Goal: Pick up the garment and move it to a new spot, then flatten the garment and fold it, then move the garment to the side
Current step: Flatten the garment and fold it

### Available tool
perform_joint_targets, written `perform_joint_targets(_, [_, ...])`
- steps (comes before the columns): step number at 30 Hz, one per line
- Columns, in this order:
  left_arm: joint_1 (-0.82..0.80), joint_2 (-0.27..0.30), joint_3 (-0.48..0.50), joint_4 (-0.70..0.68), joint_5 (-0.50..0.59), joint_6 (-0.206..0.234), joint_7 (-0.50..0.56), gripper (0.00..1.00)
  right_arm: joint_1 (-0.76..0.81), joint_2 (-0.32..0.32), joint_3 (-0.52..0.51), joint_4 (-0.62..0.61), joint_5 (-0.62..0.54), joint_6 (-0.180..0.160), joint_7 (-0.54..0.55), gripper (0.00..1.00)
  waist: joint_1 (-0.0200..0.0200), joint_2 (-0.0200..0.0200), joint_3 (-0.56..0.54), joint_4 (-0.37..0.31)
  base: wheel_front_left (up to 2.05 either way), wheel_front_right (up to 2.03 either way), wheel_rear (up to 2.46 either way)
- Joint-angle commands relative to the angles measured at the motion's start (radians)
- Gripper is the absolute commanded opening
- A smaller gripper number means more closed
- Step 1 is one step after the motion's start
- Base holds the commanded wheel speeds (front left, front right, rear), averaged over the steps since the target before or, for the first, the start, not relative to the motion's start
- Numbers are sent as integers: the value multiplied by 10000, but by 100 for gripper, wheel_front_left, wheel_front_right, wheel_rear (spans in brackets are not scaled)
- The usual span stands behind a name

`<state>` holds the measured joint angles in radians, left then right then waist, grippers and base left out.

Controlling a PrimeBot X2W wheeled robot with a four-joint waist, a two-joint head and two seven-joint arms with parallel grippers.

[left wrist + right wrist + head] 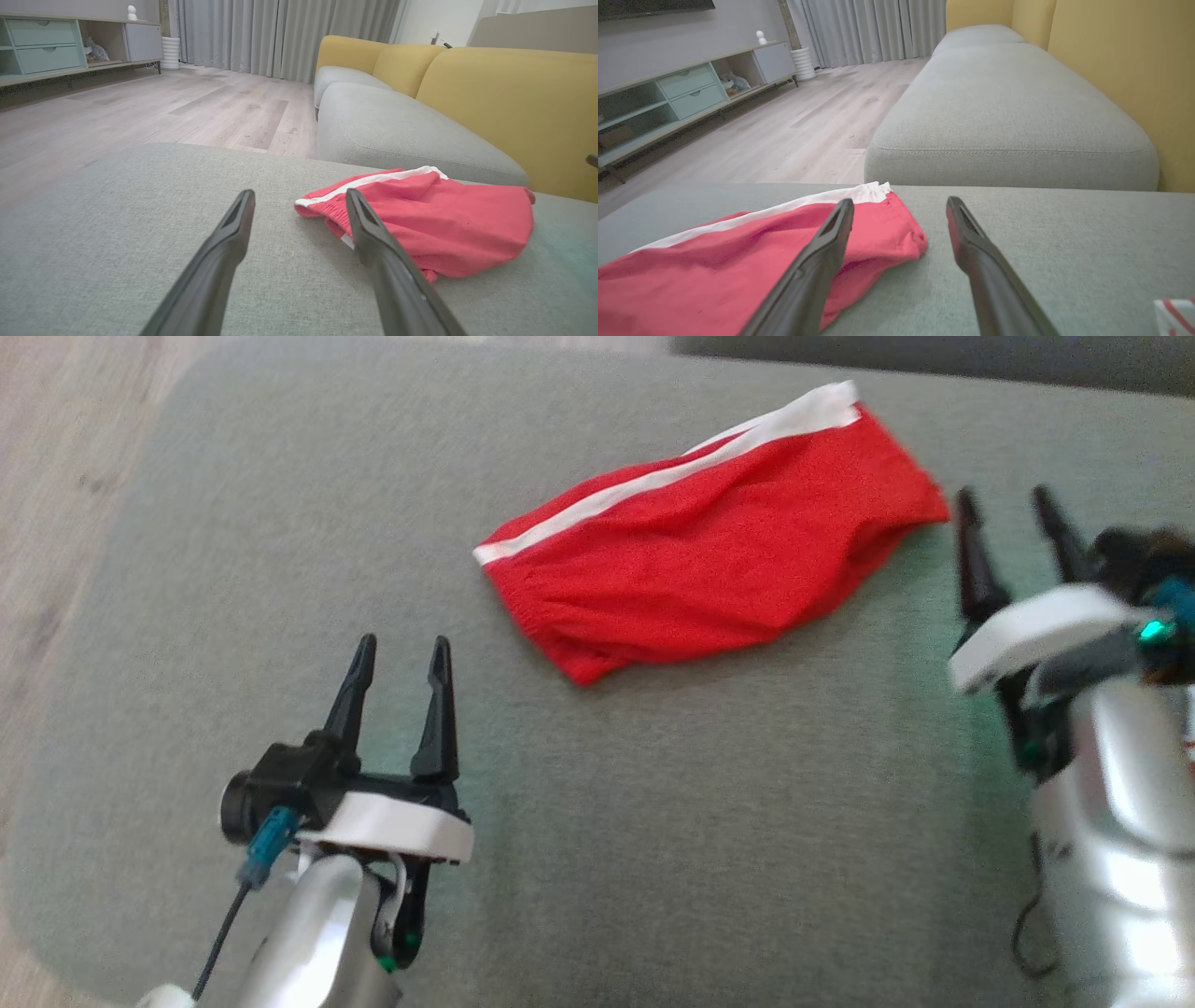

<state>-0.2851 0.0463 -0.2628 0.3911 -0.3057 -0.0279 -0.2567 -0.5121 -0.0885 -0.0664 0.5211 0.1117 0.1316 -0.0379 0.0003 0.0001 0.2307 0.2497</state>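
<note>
On the grey cushion [653, 821], we hold our left gripper [403, 642] wide apart and empty at lower left; the red garment [709, 560] with its white stripe lies rumpled at centre; our right gripper [1003, 493], jaws wide and empty, hovers just beside its right end.

A grey fabric cushion [653, 821] carries red shorts [709, 569] with a white side stripe, lying rumpled toward its far edge.
</note>
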Motion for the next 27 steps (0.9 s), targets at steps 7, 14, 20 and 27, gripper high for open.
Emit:
perform_joint_targets(7, [-718, 42, -330, -342, -554, 140, -51, 100, -2085, -690, -511, 2213, -646, -9, 833, 100, -3, -1, 1085, 1203, 0, 0, 0])
perform_joint_targets(14, [-896, 41, -502, -389, -714, 249, -51, 100, -2798, -999, -797, 3773, -1102, -9, 783, 100, -3, -1, 1294, 1445, 0, 0, 0])
perform_joint_targets(20, [-986, 40, -586, -413, -812, 356, -51, 100, -3260, -968, -712, 4907, -1472, -9, 706, 0, -3, -1, 1374, 1444, 0, 0, 0])
perform_joint_targets(27, [-892, 40, -506, -246, -740, 361, -51, 100, -3303, -637, -355, 5399, -1167, -9, -501, 0, -3, -1, 971, 919, 0, 0, 0])
